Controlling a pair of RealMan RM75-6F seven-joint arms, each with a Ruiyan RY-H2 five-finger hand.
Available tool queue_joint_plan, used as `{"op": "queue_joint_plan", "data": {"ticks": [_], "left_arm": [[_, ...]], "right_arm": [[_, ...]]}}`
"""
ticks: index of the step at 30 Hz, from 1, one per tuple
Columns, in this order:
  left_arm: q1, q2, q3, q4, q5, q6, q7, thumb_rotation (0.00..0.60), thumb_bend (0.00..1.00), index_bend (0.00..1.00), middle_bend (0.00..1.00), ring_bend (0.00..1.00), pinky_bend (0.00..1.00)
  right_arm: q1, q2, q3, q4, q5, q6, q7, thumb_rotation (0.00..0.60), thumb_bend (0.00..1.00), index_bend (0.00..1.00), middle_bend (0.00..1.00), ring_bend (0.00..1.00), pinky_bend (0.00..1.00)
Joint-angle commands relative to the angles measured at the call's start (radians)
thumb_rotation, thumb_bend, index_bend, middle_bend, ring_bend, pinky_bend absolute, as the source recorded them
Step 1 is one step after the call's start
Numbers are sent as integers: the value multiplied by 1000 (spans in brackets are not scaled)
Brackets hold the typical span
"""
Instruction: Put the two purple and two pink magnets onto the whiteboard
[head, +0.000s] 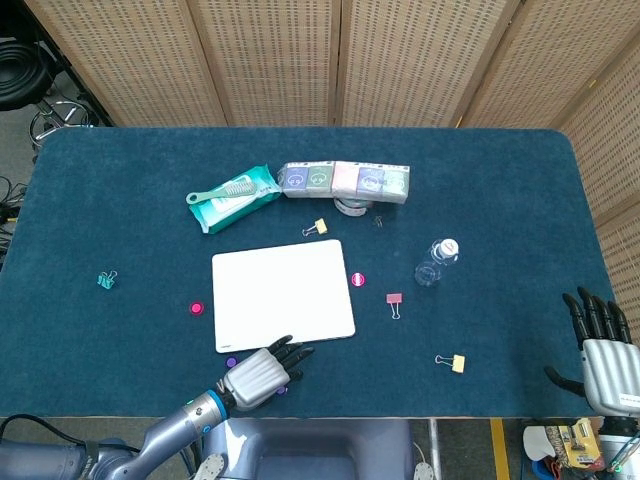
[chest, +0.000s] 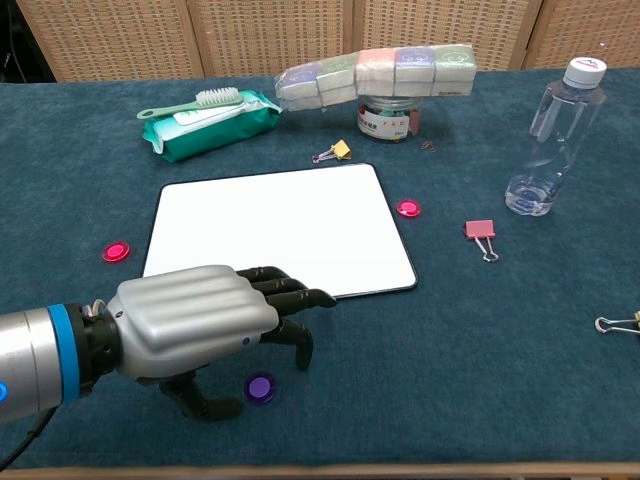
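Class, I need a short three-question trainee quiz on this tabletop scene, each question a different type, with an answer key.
1. True or false: the whiteboard already carries a magnet.
2. How many pink magnets lie on the cloth?
3. Which is nearest the left hand? A) water bottle B) purple magnet C) toothbrush

Key
1. False; its surface is bare.
2. Two: one left of the board, one right.
3. B
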Motion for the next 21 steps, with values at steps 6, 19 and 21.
{"op": "queue_joint_plan", "data": {"ticks": [6, 19, 21], "left_arm": [[-7, -6, 8, -5, -28, 19, 28, 600, 290, 414, 0, 0, 0], [-12, -24, 22, 0, -49, 60, 57, 600, 299, 537, 0, 0, 0], [-13, -26, 23, 1, -49, 64, 61, 600, 302, 543, 0, 0, 0]], "right_arm": [[0, 1, -1, -1, 1, 0, 1, 600, 0, 13, 0, 0, 0], [0, 2, -2, -3, 0, 0, 0, 600, 0, 21, 0, 0, 0], [0, 2, -2, -4, 0, 0, 1, 600, 0, 21, 0, 0, 0]]}}
